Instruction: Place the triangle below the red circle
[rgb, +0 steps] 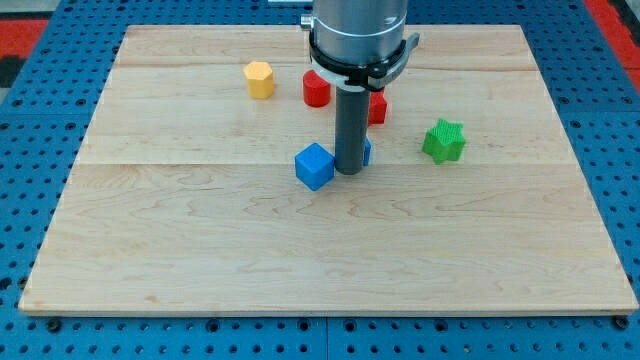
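Note:
The red circle (316, 89) lies near the view's top, left of the arm's body. A blue block (366, 151), mostly hidden behind the rod, peeks out at the rod's right edge; its shape cannot be made out. My tip (348, 172) rests on the board right against this block's near side, below and to the right of the red circle. A blue cube (314, 166) sits just left of my tip, close to it or touching.
A second red block (378, 107), half hidden by the arm, lies right of the rod. A yellow hexagon (259, 79) is at the top left. A green star (444, 140) is at the right. The wooden board (200, 250) has blue pegboard around it.

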